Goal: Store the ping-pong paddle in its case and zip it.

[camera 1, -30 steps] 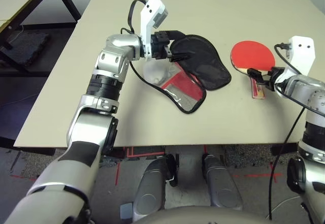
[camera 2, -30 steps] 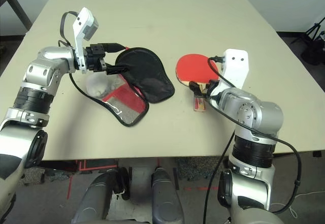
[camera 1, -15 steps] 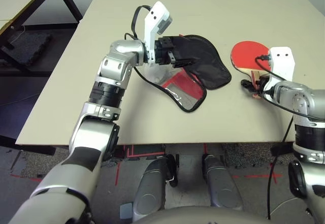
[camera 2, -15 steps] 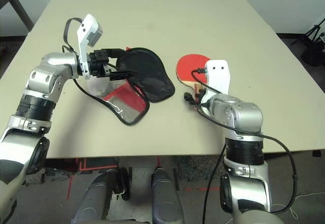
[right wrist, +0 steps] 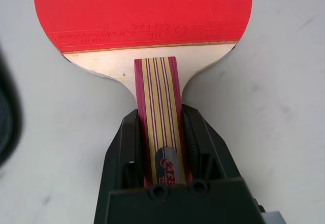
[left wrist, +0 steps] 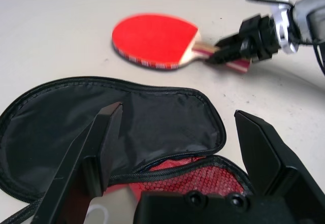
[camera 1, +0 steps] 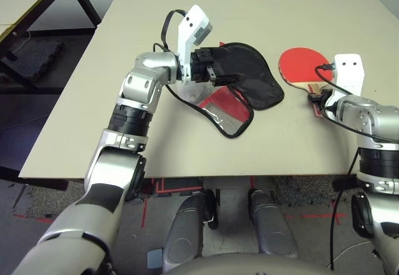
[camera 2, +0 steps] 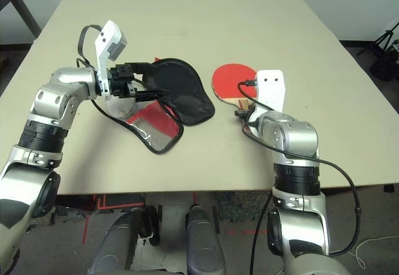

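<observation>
A beige table (camera 1: 187, 144) carries the work area; its surface is plain and matte. A whitish-grey soft round lump (camera 1: 190, 91) lies on the table towards its left side, partly hidden. Off the table's far left corner stands a second table with a black frame (camera 1: 81, 0). Beneath that frame a dark mat (camera 1: 34, 57) lies on the floor. Red tape marks (camera 1: 168, 188) show on the floor under the table's near edge.

Head stereo pair looks down over table (camera 1: 187, 144). Left wrist camera faces across open case (left wrist: 127, 127) toward paddle (left wrist: 155, 41); right wrist camera sits close above paddle handle. All share paddle
</observation>
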Motion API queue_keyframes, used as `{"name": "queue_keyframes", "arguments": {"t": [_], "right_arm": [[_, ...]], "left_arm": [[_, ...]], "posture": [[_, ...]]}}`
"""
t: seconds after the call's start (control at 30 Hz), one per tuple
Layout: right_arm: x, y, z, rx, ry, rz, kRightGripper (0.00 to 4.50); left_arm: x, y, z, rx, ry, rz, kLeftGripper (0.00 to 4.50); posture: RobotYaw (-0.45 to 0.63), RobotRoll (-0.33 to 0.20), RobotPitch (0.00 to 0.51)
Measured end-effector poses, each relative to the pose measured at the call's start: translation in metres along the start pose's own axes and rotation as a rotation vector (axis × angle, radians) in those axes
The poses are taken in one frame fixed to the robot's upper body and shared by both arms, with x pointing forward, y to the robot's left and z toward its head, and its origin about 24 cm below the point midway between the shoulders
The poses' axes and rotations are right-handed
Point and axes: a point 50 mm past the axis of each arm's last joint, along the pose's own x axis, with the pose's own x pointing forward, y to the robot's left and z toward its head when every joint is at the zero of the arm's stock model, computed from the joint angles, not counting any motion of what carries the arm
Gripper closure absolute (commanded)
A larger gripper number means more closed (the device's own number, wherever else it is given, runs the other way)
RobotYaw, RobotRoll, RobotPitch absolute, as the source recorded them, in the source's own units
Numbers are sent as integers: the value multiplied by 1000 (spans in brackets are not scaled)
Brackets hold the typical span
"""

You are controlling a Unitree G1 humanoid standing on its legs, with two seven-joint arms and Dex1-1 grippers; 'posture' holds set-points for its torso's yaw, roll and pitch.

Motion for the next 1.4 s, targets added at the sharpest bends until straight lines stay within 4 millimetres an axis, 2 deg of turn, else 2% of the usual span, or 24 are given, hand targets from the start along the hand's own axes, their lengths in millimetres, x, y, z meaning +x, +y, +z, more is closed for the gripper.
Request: {"name": "queue_keyframes", "arguments": {"t": [0.2, 0.33, 0.5, 0.63, 0.83, 1.4], "right_arm": [[-6, 11, 35, -3, -122, 46, 3365], [-4, 34, 35, -29, -106, 145, 3365], [-4, 80, 33, -125, -80, 332, 3365], [-7, 96, 37, -194, -87, 426, 3365], [-2, 107, 29, -250, -47, 490, 3365], [16, 105, 24, -269, -24, 459, 3365]], "left_arm": [[0, 0, -1, -7, 1, 7, 0], [-1, 1, -1, -7, 2, 13, 0], [-1, -1, 3, 7, -6, 9, 0], [-1, -2, 3, 7, -7, 13, 0], [-1, -3, 5, -1, -17, 13, 0], [-6, -2, 4, -4, -10, 31, 0]], "posture": [[-82, 0, 169], [-78, 0, 170], [-72, 0, 173], [-62, 0, 176], [-48, 0, 180], [-38, 0, 188]]}}
